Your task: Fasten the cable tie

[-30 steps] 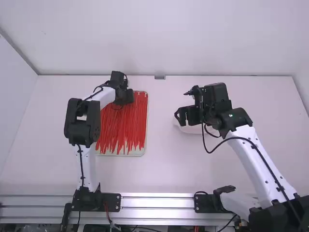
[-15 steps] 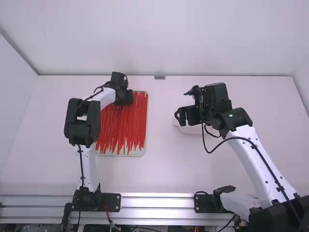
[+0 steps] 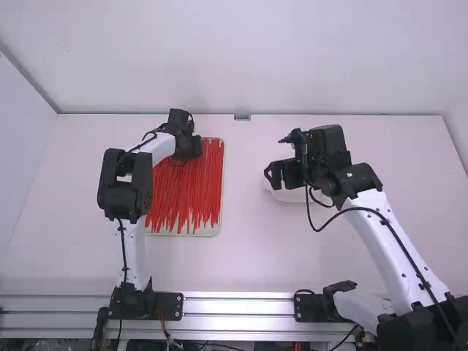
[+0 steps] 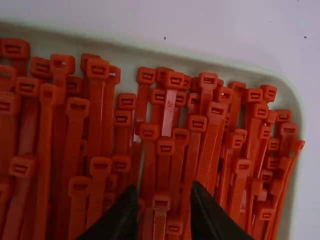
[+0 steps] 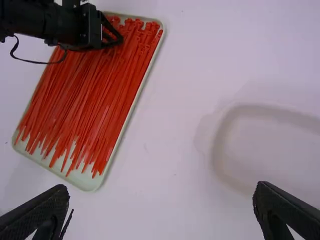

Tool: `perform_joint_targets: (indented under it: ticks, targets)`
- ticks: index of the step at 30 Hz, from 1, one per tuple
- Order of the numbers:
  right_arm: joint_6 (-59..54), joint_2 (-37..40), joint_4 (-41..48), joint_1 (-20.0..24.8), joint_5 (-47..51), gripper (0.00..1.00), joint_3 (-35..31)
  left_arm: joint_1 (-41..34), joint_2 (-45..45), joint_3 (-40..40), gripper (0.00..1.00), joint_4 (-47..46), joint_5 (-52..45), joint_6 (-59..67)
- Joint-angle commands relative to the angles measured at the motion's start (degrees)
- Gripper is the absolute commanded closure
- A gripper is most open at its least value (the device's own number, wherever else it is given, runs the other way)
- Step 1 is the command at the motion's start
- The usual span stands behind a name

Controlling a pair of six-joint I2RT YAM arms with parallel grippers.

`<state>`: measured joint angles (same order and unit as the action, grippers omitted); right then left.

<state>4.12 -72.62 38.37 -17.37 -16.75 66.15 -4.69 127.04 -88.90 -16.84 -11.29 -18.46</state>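
White table boxed in by plain white walls. On the left half, a pale tray heaped with red cable ties laid lengthwise; well to the right, a shallow white dish. Left gripper low over the tray's far end, fingers parted and straddling a few tie heads, not closed on any. Right gripper raised near the dish, angled downward, fingers spread wide, holding nothing.
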Motion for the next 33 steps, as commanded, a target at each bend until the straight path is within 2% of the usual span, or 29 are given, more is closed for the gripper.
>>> perform_joint_targets:
  ticks: [1,26,33]
  targets:
    - [0.11,0.72,-0.35,-0.26,0.11,0.02,1.70,-0.57,0.48,0.48,0.72,-0.22,0.44,-0.13]
    - [0.11,0.72,-0.20,-0.26,0.09,0.02,1.70,-1.73,0.48,0.48,0.75,-1.14,6.38,-0.17]
    - [0.11,0.72,-0.17,-0.28,0.09,0.02,1.70,-2.08,0.48,0.48,0.78,-0.85,6.38,-0.15]
